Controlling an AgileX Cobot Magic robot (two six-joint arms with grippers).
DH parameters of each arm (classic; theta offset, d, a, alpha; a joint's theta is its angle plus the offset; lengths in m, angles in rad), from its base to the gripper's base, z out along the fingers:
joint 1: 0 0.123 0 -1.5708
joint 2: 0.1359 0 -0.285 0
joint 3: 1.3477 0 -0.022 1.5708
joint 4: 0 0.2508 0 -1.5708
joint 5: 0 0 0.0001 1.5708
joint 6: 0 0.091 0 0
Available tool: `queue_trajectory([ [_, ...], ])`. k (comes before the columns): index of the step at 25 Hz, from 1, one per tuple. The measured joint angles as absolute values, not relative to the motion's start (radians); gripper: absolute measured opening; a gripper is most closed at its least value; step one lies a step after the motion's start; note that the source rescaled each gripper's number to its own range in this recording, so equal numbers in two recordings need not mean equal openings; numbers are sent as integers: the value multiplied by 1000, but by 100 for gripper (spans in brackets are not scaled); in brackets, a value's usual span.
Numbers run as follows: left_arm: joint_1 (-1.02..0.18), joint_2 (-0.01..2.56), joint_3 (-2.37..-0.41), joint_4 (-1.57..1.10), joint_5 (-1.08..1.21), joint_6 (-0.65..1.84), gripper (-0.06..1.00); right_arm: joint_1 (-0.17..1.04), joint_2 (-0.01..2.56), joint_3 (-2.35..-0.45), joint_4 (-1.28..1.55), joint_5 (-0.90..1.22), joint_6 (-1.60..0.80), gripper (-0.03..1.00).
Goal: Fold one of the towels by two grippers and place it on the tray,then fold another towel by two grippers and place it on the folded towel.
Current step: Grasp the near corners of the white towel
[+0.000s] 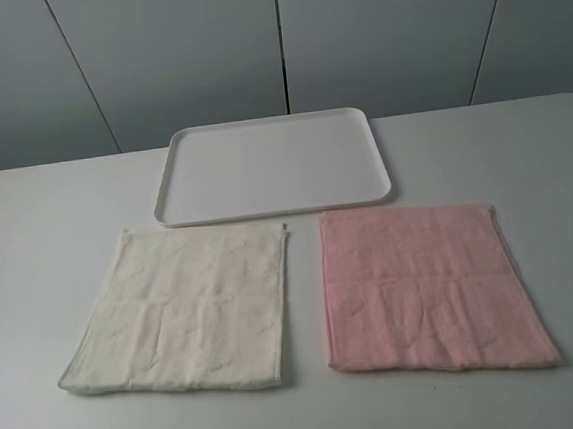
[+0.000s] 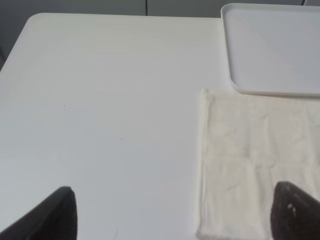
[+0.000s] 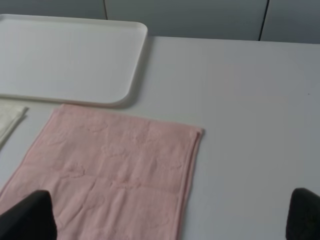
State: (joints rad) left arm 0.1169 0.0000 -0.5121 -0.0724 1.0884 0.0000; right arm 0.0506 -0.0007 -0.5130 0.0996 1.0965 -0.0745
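Cream towel [image 1: 179,309] and pink towel [image 1: 428,287] flat, side by side
Tray [image 1: 272,166] turns its long side to them; left gripper [image 2: 175,212] and right gripper [image 3: 170,215] gape wide, empty.

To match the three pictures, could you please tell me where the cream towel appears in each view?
Exterior high: cream towel, lower left, in front of the tray.
Left wrist: flat beside the tray's rounded corner.
Right wrist: only a corner, between tray and pink towel.
Shared landmark: the tray.
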Motion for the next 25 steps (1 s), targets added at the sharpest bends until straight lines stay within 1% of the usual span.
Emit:
queue_trajectory([
  [9,117,0,-512,-72,1087,9,99,51,-1,-513,122,1097,-74,100],
  [15,117,4,-512,-83,1086,65,99,51,-1,-515,122,1097,-23,100],
  [18,115,48,-512,-99,1082,105,99,51,47,-537,122,1097,-36,100],
  [22,115,148,-522,-165,1084,229,99,51,146,-592,122,1067,-58,100],
  [25,115,237,-568,-199,1075,330,99,51,250,-656,122,1037,-104,100],
])
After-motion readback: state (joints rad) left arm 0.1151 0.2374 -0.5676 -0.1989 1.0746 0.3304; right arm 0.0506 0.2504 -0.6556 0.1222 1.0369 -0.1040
